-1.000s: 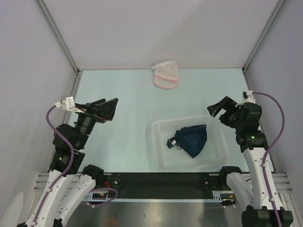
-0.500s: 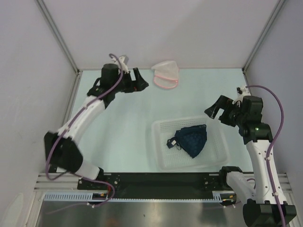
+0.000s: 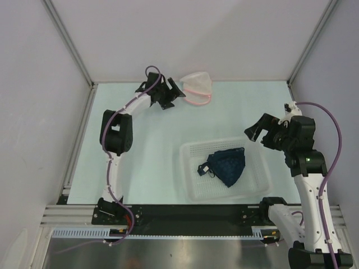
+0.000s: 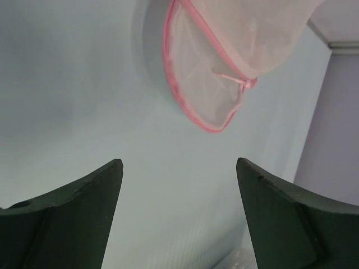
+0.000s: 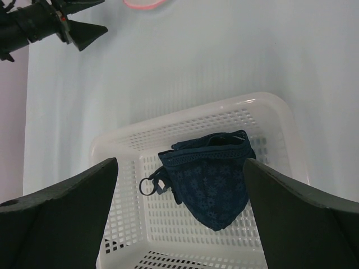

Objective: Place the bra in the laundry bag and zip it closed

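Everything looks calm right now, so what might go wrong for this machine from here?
The laundry bag is flimsy mesh lying by the back wall. The open left claw near it might shove it along rather than pinch its thin pink rim. The bra lies in a perforated basket, so its straps and ring may snag in the holes if the open right claw nearby lifts it.

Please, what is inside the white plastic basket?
Only the dark blue bra lies inside the basket, on its perforated floor. The floor part under the bra is covered, so unseen.
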Controlling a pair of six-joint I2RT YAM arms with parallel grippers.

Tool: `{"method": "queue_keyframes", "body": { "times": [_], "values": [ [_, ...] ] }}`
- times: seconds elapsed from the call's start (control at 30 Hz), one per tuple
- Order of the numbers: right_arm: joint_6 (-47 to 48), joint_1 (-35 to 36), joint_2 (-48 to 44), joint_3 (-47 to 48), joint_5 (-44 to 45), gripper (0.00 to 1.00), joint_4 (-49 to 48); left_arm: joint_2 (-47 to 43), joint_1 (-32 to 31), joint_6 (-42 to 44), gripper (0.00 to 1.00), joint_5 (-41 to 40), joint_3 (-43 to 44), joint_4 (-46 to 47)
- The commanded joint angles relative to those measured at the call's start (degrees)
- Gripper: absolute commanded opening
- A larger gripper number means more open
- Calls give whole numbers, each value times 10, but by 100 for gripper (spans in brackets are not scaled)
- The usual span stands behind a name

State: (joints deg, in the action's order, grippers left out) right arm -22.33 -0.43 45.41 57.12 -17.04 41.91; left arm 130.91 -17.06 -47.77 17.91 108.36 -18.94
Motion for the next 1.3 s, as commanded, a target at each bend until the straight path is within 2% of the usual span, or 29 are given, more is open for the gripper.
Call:
{"method": "queue_keyframes", "body": {
  "times": [0.0, 0.13, 0.3, 0.37, 0.4, 0.43, 0.5, 0.57, 0.6, 0.63, 0.73, 0.87, 0.9, 0.97, 1.0, 1.17, 1.27],
  "values": [
    [-12, 3, -15, 19, 10, 100, -11, 54, -8, -176, 86, 22, 30, 121],
    [-35, 2, -29, 16, 3, 100, -31, 108, -15, -276, 81, 16, 34, 169],
    [-49, 3, -37, 17, 0, 100, -42, 152, -33, -326, 79, -45, 87, 180],
    [-57, 17, -41, 18, -4, 100, -46, 164, -39, -344, 74, -67, 111, 184],
    [-59, 17, -41, 18, -5, 100, -47, 173, -39, -355, 68, -72, 120, 188],
    [-61, 19, -42, 19, -6, 100, -47, 189, -41, -357, 51, -74, 134, 187],
    [-71, 24, -44, 19, -7, 100, -47, 202, -39, -358, 31, -64, 167, 170],
    [-76, 27, -46, 20, -7, 100, -44, 194, -36, -349, 7, -56, 163, 165],
    [-77, 32, -45, 22, -6, 100, -43, 185, -35, -322, 0, -57, 160, 147],
    [-77, 34, -45, 23, -3, 100, -33, 171, -31, -298, 0, -62, 155, 137],
    [-68, 45, -42, 17, 11, 100, -21, 81, -26, -186, 0, -117, 107, 88],
    [-26, 70, -22, 1, 5, 100, -19, -98, -19, -55, 0, -178, -25, 29],
    [-19, 79, -16, -3, 7, 100, -23, -125, -19, 2, 0, -210, -44, -4],
    [-4, 118, 7, -8, 21, 100, -39, -181, -19, 49, 0, -234, -102, -46],
    [0, 138, 15, -10, 29, 100, -49, -241, -19, 85, 0, -254, -125, -84],
    [14, 277, 92, 7, 106, 100, -122, -443, -18, 156, 0, -351, -339, -97],
    [12, 334, 154, 24, 150, 100, -161, -564, -14, 189, 0, -376, -417, -108]
  ]
}}
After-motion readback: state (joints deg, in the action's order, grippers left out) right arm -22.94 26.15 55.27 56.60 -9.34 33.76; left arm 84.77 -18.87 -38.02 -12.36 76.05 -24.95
